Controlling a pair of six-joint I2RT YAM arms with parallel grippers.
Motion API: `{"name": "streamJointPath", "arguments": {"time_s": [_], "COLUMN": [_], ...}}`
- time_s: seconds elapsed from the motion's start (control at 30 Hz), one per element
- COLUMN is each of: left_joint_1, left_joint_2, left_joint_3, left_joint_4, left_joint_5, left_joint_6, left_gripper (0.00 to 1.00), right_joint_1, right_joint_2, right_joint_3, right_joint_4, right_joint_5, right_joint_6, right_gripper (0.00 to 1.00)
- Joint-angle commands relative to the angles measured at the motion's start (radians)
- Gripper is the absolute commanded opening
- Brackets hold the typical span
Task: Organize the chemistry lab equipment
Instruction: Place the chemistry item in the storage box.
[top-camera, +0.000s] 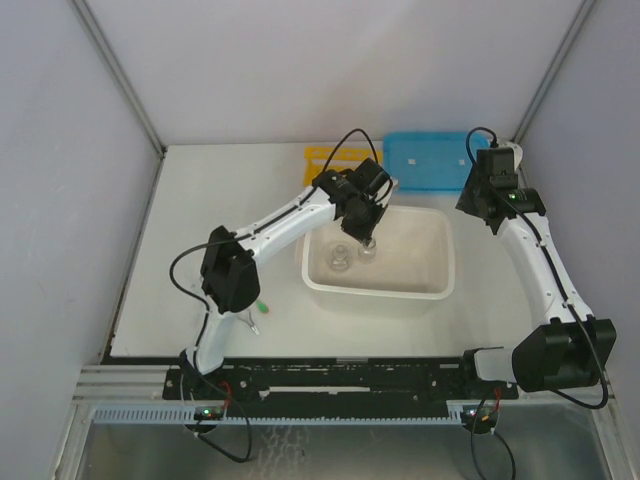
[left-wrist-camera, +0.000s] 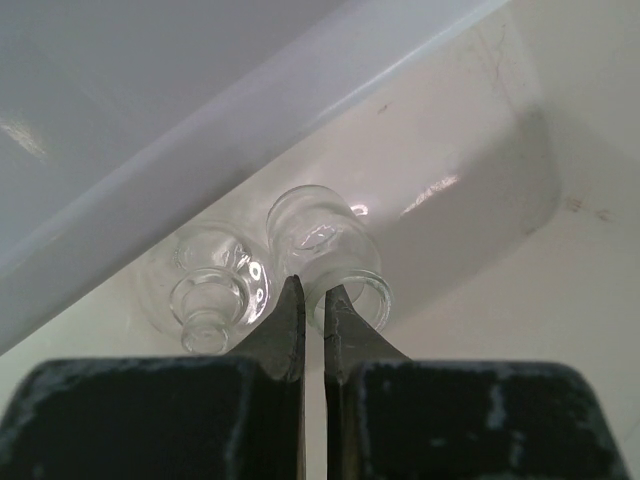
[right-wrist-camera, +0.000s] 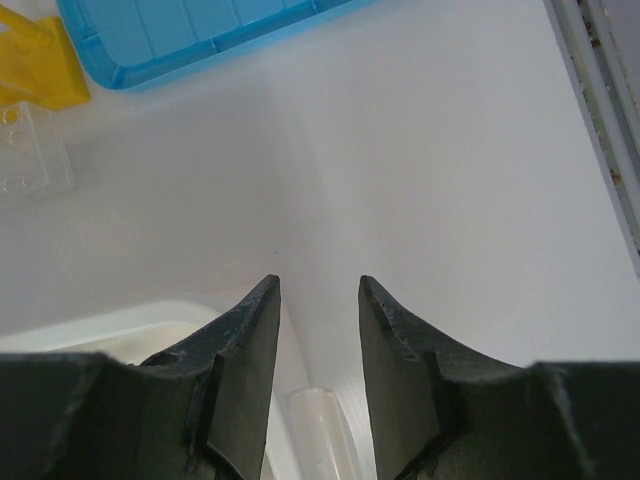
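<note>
Two small clear glass vessels lie inside the white tub (top-camera: 380, 290): a flask (left-wrist-camera: 210, 290) and, beside it, a beaker (left-wrist-camera: 325, 240). My left gripper (left-wrist-camera: 315, 290) reaches down into the tub and is shut on the beaker's rim, with the glass wall pinched between its tips. From above, the left gripper (top-camera: 368, 238) sits right over the beaker (top-camera: 368, 252), and the flask (top-camera: 340, 258) is to its left. My right gripper (right-wrist-camera: 318, 285) hovers open and empty over the table by the tub's back right corner. A yellow tube rack (top-camera: 322, 155) stands behind the tub.
A blue lid (top-camera: 430, 160) lies at the back beside the yellow rack (right-wrist-camera: 35, 65). A green-tipped stick (top-camera: 260, 308) lies on the table near the left arm's base. The tub's wall (left-wrist-camera: 450, 150) rises close behind the vessels. Grey walls close in the table.
</note>
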Motion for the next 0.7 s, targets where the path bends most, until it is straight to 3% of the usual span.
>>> {"name": "streamJointPath", "arguments": {"time_s": [0.0, 0.67], "left_joint_1": [-0.002, -0.002], "left_joint_2": [-0.014, 0.027], "left_joint_3": [-0.061, -0.11], "left_joint_4": [0.108, 0.147], "left_joint_5": [0.043, 0.055], "left_joint_6": [0.026, 0.058], "left_gripper": [0.0, 0.0], "right_joint_1": [-0.007, -0.006], "right_joint_2": [-0.035, -0.016], "right_joint_3": [0.008, 0.007], "right_joint_4": [0.011, 0.002], "right_joint_5": [0.019, 0.024], "right_joint_6": [-0.005, 0.001], "right_gripper": [0.37, 0.37]}}
